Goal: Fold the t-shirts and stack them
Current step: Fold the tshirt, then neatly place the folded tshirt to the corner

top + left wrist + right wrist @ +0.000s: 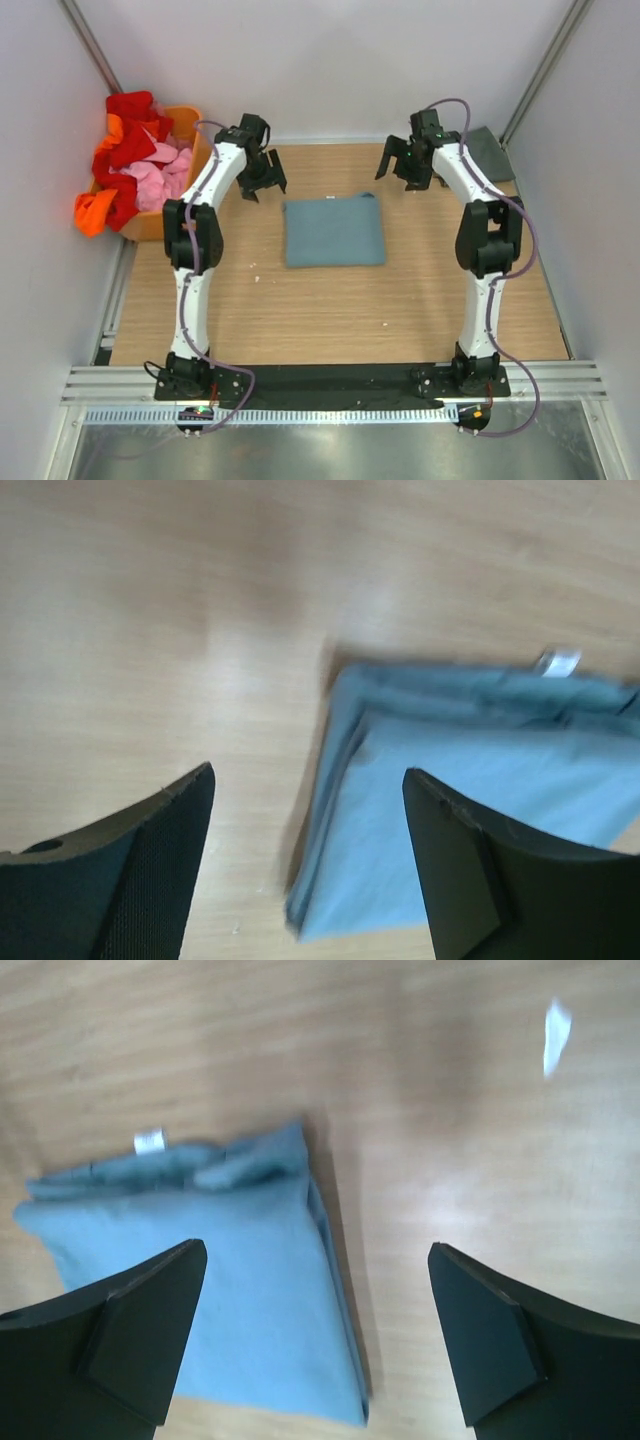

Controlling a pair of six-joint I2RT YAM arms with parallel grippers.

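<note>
A muted blue-teal t-shirt [333, 231] lies folded into a neat rectangle in the middle of the wooden table. It also shows in the left wrist view [470, 800] and in the right wrist view [210, 1290], with a small white label at its far edge. A dark grey-green t-shirt [490, 153] lies folded at the far right corner. My left gripper [262, 178] is open and empty above the table, just beyond the blue shirt's far left corner. My right gripper [408, 165] is open and empty above the table, beyond the shirt's far right corner.
An orange plastic basket [187, 122] stands at the far left, heaped with red, pink and orange clothes [135, 160]. White walls and metal posts close in the table. A small white scrap [556, 1032] lies on the wood in the right wrist view.
</note>
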